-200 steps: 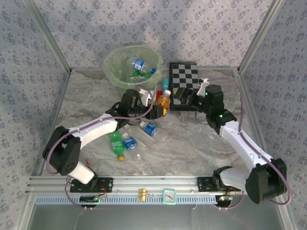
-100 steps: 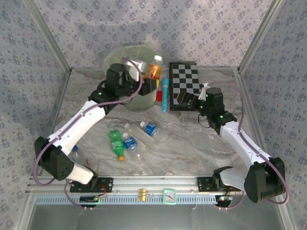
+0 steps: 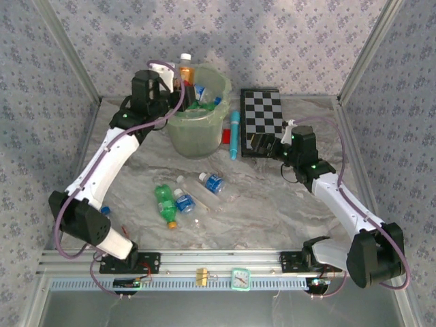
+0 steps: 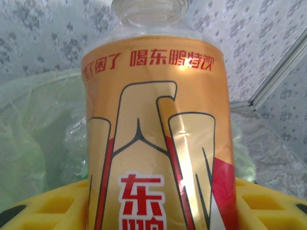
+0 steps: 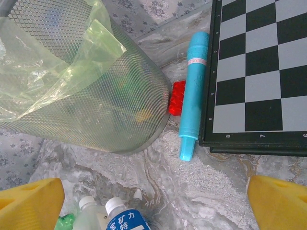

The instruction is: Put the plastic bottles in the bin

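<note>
1 glossy orange-labelled bottle (image 4: 158,134) clamped upright in left gripper (image 3: 176,87); round mesh-walled bin (image 3: 197,133), lined with crinkled clear bag (image 5: 57,62), sits just beneath it. Right gripper (image 5: 153,201) jaws wide apart, empty; loose bottles (image 5: 120,218) lie below, near 1 fingertip.

Left jaws gripping orange-labelled bottle (image 3: 185,70) above bin (image 3: 194,133), loose bottles (image 3: 165,203) on table (image 3: 272,204)

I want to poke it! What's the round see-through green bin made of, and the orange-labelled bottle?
The round pale-green bin looks like metal wire mesh: a fine grid shows, lined with a crinkly thin bag. The orange-labelled bottle seems clear plastic; its glossy label glints.
</note>
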Controlling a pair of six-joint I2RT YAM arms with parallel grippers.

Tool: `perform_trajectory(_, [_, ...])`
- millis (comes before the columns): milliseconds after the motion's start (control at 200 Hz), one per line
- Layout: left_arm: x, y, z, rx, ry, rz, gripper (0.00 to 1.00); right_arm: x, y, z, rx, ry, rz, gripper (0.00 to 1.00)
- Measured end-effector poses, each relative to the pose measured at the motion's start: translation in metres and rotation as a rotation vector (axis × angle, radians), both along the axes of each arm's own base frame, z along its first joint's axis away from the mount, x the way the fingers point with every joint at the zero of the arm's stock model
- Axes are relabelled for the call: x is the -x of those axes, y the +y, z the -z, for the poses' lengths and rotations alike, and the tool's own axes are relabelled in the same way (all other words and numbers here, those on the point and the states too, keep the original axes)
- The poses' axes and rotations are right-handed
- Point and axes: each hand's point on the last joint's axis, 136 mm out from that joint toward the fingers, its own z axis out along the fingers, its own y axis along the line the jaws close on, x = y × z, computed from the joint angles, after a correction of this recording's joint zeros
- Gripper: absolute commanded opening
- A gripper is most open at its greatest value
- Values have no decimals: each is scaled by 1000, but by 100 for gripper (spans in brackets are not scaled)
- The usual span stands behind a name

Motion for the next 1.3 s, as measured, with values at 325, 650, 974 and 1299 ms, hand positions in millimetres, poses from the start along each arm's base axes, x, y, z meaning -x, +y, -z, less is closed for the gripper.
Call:
perform_trajectory(325, [-27,-24,58,-59,188,51,62,5,8,2,-5,11,-36,100])
perform_trajectory(650, [-26,-47,65,-83,239,103,97,13,23,5,33,-3,-96,100])
perform_trajectory(974, [10,-21,38,-23,125,44,100,21,59,30,158,11,-225,100])
perform_trajectory(1299, [60,45,31,80,-6,-160,100,24,116,42,263,49,-451,93])
